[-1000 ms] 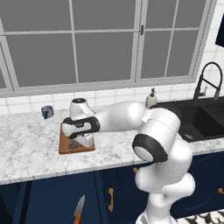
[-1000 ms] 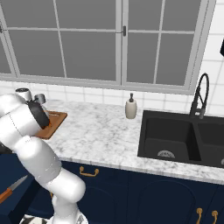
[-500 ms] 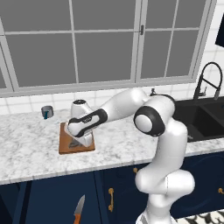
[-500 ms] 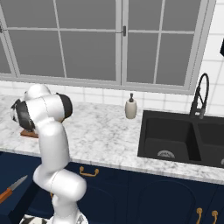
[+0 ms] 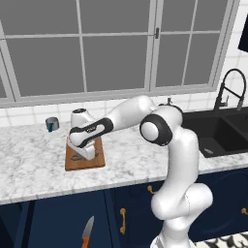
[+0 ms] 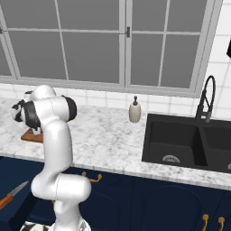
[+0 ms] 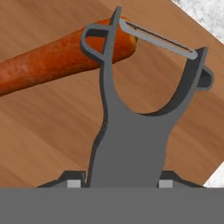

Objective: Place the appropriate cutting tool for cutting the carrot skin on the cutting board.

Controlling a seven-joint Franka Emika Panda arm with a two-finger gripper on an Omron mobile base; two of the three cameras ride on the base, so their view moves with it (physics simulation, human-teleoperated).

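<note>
My gripper (image 5: pixel 81 151) hangs low over the brown cutting board (image 5: pixel 93 161) at the left of the counter. In the hand view the gripper (image 7: pixel 119 182) is shut on the handle of the grey metal peeler (image 7: pixel 131 131). The peeler's wide head and blade reach out over the board (image 7: pixel 48 127), close above it. The blade end overlaps the cut end of the orange carrot (image 7: pixel 48 63), which lies across the board. I cannot tell whether the peeler touches the wood. In the right base view my arm hides most of the board (image 6: pixel 32 134).
A dark cup (image 5: pixel 52 124) stands behind the board by the wall. An orange-handled knife (image 5: pixel 87 232) lies in the open drawer below the counter. A soap dispenser (image 6: pixel 134 109) and the black sink (image 6: pixel 180 142) are to the right. Marble counter (image 7: pixel 205 13) shows past the board's edge.
The arm's elbow has swung up and stretched out to the left. The hand has shifted slightly left and down over the board, still holding the peeler.
</note>
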